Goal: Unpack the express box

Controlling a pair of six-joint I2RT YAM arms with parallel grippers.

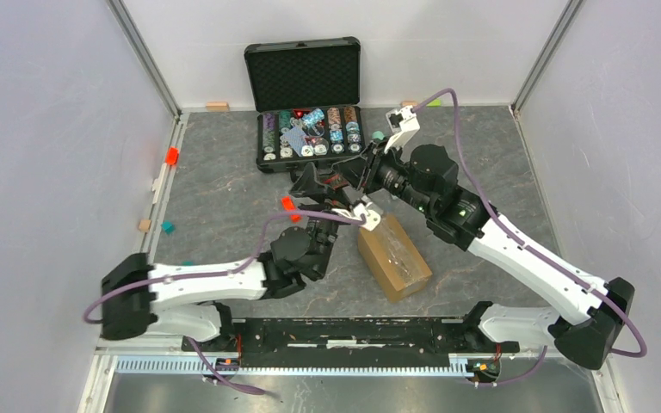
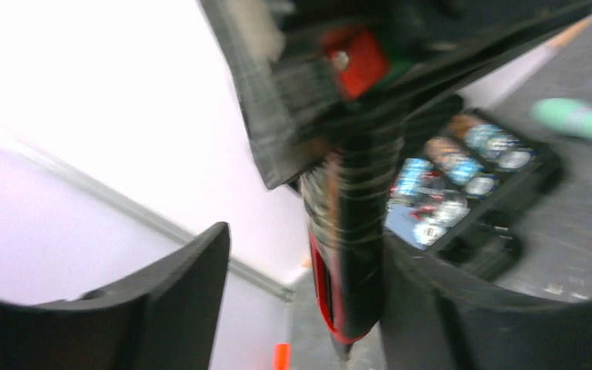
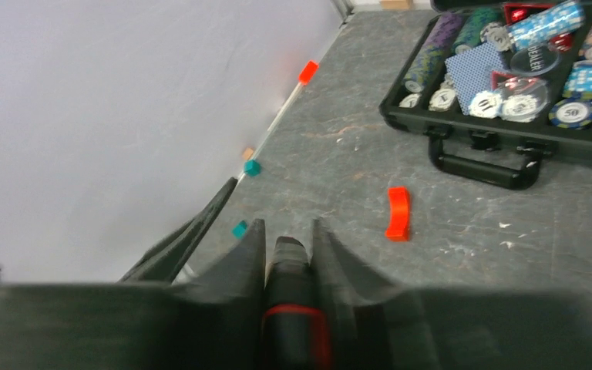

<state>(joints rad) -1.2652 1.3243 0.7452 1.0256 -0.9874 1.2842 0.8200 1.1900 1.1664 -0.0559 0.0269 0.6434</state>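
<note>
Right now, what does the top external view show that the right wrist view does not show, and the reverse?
Only the top external view: the express box, with glossy tape on top, and the raised lid of the poker chip case. Only the right wrist view: the right end effector with its fingers closed on a black tool with a red band. Both: the chips in the open case, the red curved piece and the orange block by the wall.
</note>
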